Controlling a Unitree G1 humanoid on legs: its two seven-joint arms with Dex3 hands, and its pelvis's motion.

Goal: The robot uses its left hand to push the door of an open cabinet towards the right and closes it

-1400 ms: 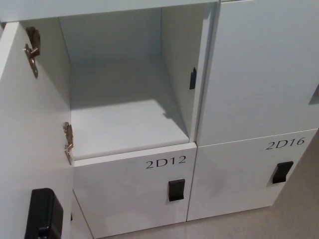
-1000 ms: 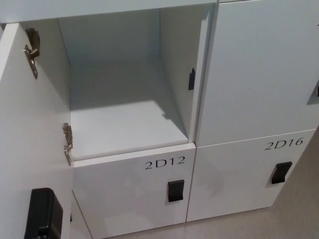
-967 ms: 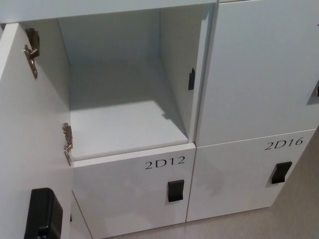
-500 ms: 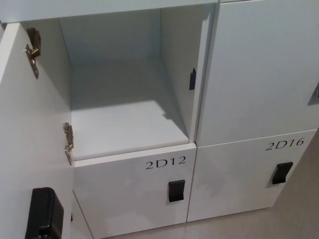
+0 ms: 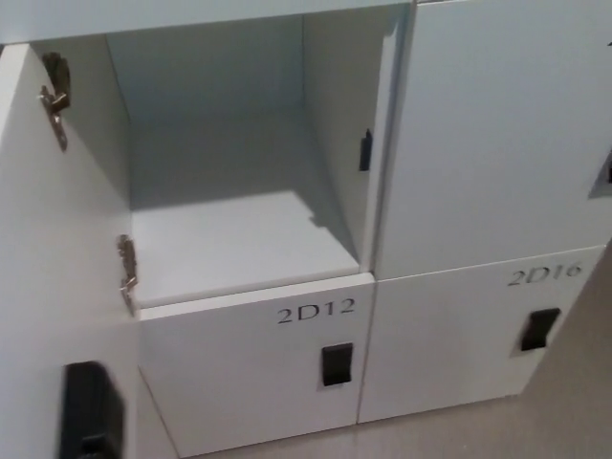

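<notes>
Door (image 5: 48,287) stands at the left, swung wide open on two hinges (image 5: 126,275), tall, inner face turned right toward the empty cabinet (image 5: 239,229). Neither hand shows; state unknown.

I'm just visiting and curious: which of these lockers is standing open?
The upper-left locker, directly above door 2D12. Its door is swung out leftward, baring an empty interior; the others are shut.
</notes>
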